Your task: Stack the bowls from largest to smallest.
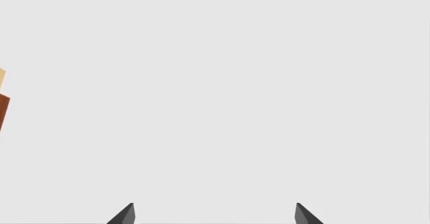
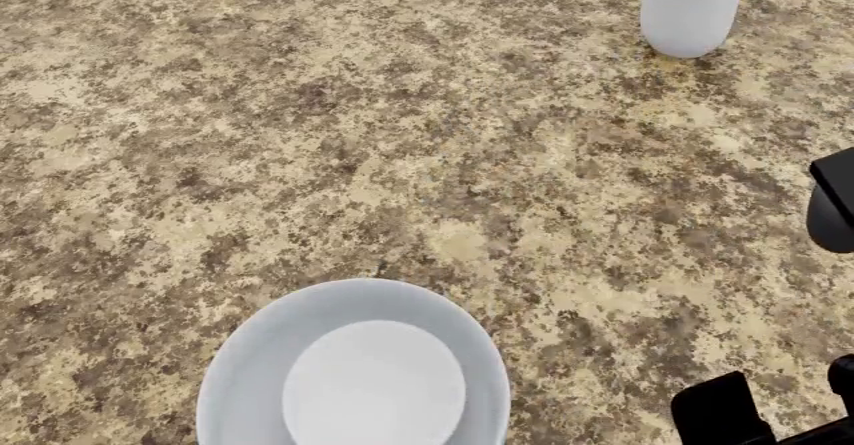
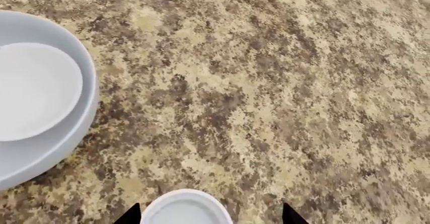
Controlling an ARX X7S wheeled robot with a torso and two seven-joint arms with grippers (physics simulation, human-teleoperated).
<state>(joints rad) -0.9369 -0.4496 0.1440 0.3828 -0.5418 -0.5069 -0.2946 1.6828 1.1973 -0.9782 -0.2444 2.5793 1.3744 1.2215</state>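
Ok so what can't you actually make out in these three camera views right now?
- Large glossy white bowl: near rim cut off by the head view's bottom edge.
- Small white bowl between the right gripper fingertips: mostly cut off in the right wrist view, so contact is unclear.
- Left wrist view: tan-and-brown object at the left edge, too cut off to identify.

We find no text, label, brand, number or sign to read in any view; the bowls, plant pot and speckled counter all appear unmarked to us.
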